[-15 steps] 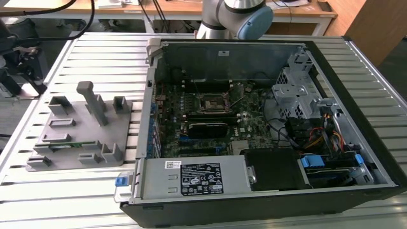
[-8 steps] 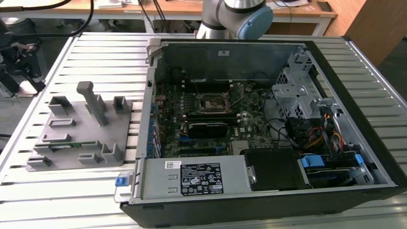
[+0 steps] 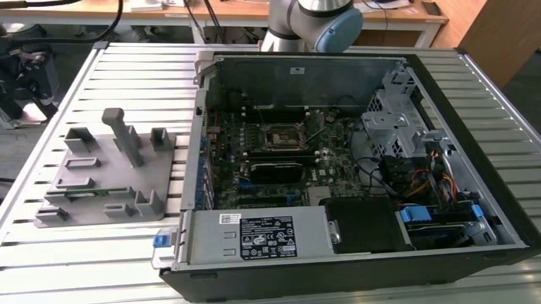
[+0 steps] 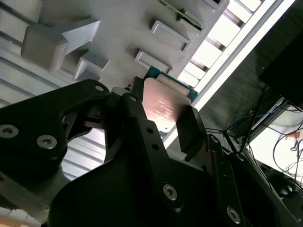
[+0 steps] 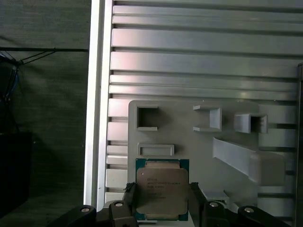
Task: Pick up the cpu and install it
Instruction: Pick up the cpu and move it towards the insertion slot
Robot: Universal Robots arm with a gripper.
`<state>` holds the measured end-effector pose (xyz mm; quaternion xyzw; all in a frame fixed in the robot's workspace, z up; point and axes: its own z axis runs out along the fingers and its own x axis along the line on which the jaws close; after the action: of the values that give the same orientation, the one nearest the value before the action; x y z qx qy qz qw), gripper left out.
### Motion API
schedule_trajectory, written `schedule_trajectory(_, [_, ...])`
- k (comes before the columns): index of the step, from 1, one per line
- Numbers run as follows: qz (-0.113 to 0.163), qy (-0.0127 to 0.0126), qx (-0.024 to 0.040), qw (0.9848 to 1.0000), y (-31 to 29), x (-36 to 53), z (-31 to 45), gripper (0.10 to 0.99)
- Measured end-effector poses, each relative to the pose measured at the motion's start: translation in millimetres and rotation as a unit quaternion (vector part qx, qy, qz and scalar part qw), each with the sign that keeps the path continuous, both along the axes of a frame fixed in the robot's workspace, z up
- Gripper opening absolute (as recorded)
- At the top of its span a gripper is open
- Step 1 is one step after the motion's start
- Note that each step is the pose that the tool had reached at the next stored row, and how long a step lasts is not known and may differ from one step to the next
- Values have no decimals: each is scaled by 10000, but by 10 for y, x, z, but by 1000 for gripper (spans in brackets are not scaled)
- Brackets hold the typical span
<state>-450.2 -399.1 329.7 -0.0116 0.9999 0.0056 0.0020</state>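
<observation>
Looking at the exterior view, I see the grey tray (image 3: pixel 101 174) lying on the slatted desk (image 3: pixel 127 69), just beside the open computer case (image 3: pixel 355 282). In the second wrist view the fingers (image 4: pixel 189 130) pinch the cpu (image 4: pixel 163 97) from two sides, holding it up over the tray (image 4: pixel 118 28). In the first wrist view the cpu's (image 5: pixel 161 187) shiny top shows between both fingers (image 5: pixel 196 201), above the tray (image 5: pixel 189 142).
</observation>
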Motion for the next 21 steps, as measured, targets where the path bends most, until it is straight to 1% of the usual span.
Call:
schedule_trajectory(13, [0,0,0,10000,8,0,121,525])
schedule_trajectory(17, [0,0,0,10000,8,15,129,525])
schedule_trajectory(21, [0,0,0,10000,9,70,129,525])
